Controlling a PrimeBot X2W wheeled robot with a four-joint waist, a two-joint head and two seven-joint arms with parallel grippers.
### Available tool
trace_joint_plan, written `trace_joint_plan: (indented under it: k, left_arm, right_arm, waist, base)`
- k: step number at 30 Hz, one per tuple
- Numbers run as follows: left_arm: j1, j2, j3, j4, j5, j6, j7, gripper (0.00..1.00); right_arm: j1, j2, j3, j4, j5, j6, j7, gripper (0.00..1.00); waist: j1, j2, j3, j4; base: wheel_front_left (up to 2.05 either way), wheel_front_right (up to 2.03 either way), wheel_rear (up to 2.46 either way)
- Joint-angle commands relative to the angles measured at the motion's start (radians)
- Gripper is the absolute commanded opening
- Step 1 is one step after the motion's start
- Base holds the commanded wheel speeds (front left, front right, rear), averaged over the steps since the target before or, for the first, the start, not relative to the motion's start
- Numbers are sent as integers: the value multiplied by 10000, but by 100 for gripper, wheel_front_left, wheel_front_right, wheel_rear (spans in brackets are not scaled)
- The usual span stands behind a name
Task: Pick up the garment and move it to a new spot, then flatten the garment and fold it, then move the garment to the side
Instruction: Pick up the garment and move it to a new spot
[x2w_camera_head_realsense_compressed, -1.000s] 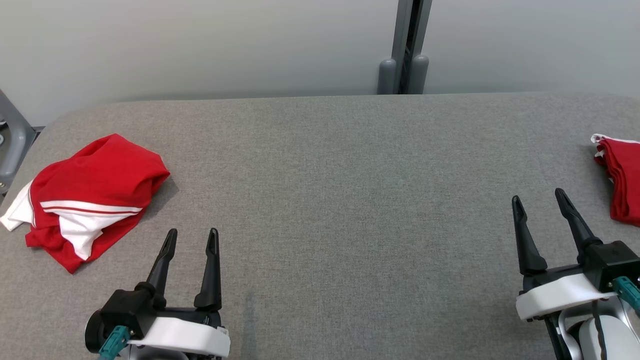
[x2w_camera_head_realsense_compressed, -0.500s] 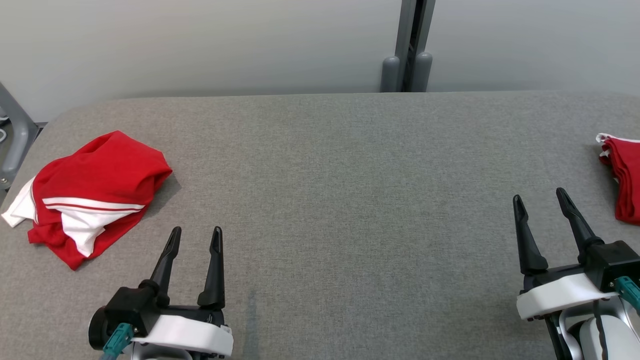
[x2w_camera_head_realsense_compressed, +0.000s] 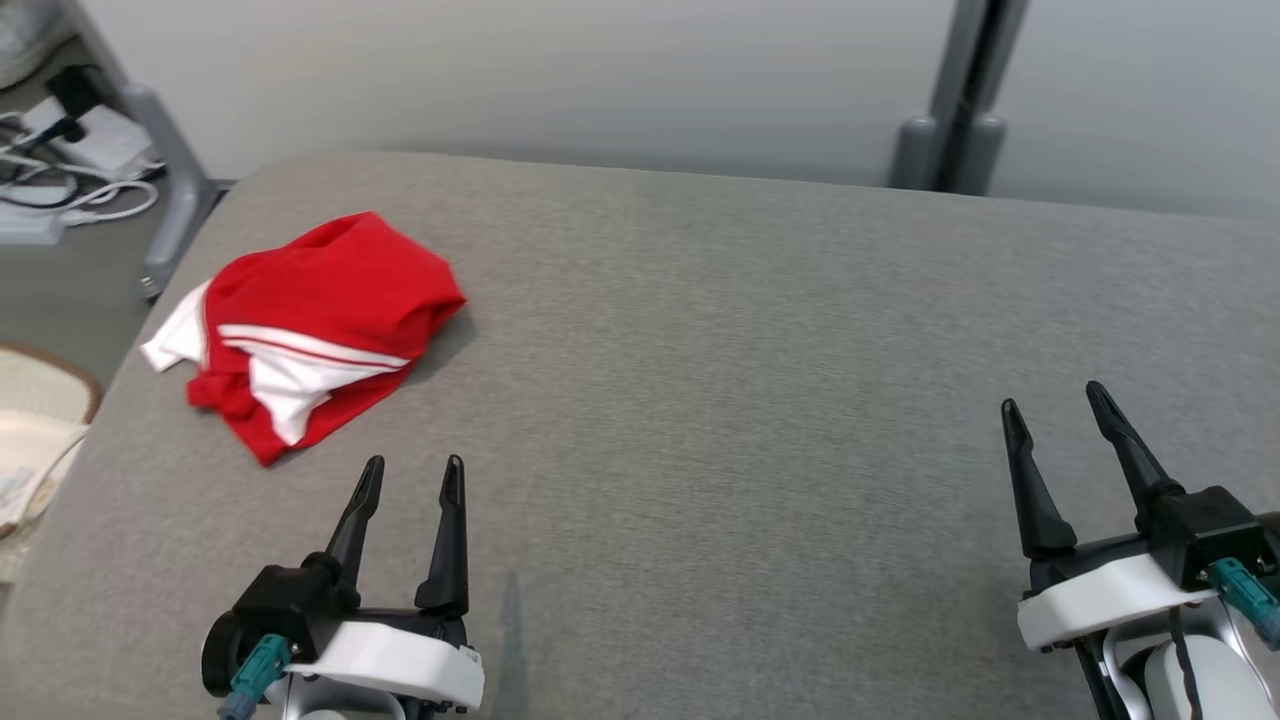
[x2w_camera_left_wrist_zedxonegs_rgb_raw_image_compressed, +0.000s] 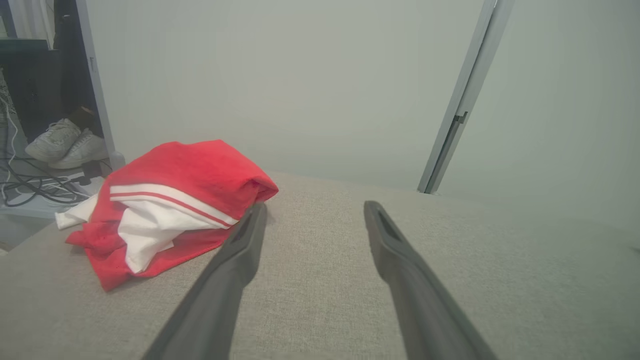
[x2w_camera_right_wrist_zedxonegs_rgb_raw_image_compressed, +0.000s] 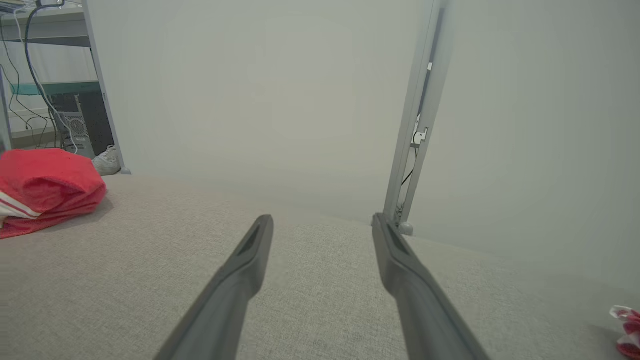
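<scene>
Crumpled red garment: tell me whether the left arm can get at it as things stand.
Probably yes. The left gripper is open, the garment lies just ahead and to its left, and bare grey table surface is all that lies between them.

Pale grey wall (x2w_camera_head_realsense_compressed: 600, 80), grey upright post (x2w_camera_head_realsense_compressed: 962, 100), grey fabric tabletop (x2w_camera_head_realsense_compressed: 760, 340), cables (x2w_camera_head_realsense_compressed: 95, 208) and sneakers (x2w_camera_left_wrist_zedxonegs_rgb_raw_image_compressed: 65, 144) on floor (x2w_camera_head_realsense_compressed: 60, 290)

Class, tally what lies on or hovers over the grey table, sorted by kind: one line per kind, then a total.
Garments: 2 (crumpled garment, second garment)
Pincers: 2 (left pincer, right pincer)
Total: 4
</scene>
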Motion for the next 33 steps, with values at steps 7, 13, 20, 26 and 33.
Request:
trace_joint_plan:
  k: [7, 13, 20, 26, 33]
  left_arm:
    - [230, 40, 214, -112, 209, -1, 1, 100]
    - [368, 43, 428, -300, 326, -33, 1, 100]
    - [695, 40, 850, -791, 136, 216, 1, 100]
    - [813, 40, 952, -975, 49, 321, 1, 100]
    - [297, 29, 732, -532, 323, -54, 1, 100]
  right_arm:
    - [268, -11, 379, 152, 144, -4, -16, 100]
    - [299, 23, 624, 208, 220, -4, -16, 100]
    - [-244, -66, 1243, 495, 349, -4, -16, 100]
    - [-552, -167, 1558, 738, 480, -4, -16, 100]
    - [-371, -332, 1469, 614, 402, -4, -16, 100]
  waist:
    - [0, 0, -402, 1918]
    - [0, 0, -519, 2613]
    - [0, 0, -364, 2792]
    - [0, 0, -305, 2828]
    - [0, 0, 14, 2749]
  base:
    - [0, 0, 0]
    - [0, 0, 0]
    - [0, 0, 0]
    - [0, 0, 0]
    - [0, 0, 0]
